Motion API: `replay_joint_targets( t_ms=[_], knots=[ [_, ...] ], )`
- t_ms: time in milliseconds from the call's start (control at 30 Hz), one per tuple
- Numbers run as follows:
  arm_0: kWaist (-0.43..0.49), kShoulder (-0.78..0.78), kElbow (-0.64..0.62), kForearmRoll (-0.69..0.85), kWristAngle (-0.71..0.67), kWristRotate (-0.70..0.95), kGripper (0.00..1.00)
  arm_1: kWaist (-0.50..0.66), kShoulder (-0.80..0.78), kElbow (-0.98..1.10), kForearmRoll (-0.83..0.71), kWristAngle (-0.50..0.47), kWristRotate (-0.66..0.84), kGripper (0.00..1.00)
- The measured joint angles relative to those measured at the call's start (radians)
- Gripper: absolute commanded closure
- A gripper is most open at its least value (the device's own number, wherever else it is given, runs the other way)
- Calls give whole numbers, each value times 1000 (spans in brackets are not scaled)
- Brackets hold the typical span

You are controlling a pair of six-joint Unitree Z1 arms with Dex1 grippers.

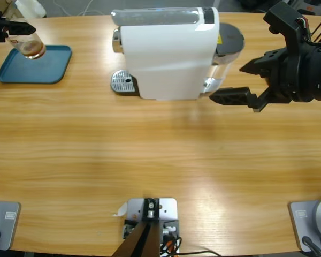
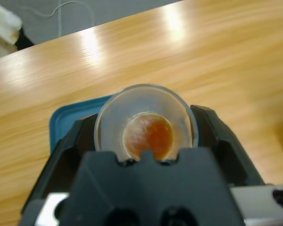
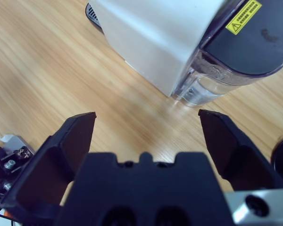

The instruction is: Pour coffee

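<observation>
L gripper [image 2: 146,141] is at the far upper-left corner of the desk [image 1: 160,155] in the high view. Its jaws are clamped on a small clear glass tumbler [image 2: 145,123], one black jaw on each side of the glass wall. The L wrist view looks down into the tumbler's mouth: the coffee [image 2: 148,137] is a shallow brown pool at the bottom, w/ paler froth on one side. In the high view the tumbler looks tilted, its base over the upper-left corner of a teal tray [image 1: 37,67]; can't tell if glass touches tray. The tray's blue corner also shows under the glass in the L wrist view.

R gripper [image 1: 241,83] comes in from the right edge, jaws wide apart, holding nothing and touching nothing. It sits just right of the white coffee machine [image 1: 168,53], near its lower-right corner. The R wrist view shows bare wood btwn the jaws, w/ the machine's white body and its clear water tank [image 3: 203,87] beyond them. The tank has a dark lid w/ a yellow warning label [image 3: 244,17].

The machine's metal drip tray [image 1: 123,82] sticks out at its left side and carries no cup. Tumbler and machine are well apart.
</observation>
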Motion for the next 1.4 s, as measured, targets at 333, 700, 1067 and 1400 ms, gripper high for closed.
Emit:
replay_joint_targets(
  t_ms=[333, 700, 1067, 1400],
  knots=[
    [33, 160, 9, -56, 80, -30, 1000, 0, 0, 0, 12, 0, -11, 23],
    [47, 180, 17, -73, 92, -115, 9, 0, 6, -1, 16, 0, -21, 23],
    [55, 38, 70, -75, 104, -124, 13, 0, -11, -6, 32, -3, -21, 23],
    [-101, -430, 100, 199, 96, -185, 4, 8, -93, -4, 57, -23, -20, 23]
  ],
)
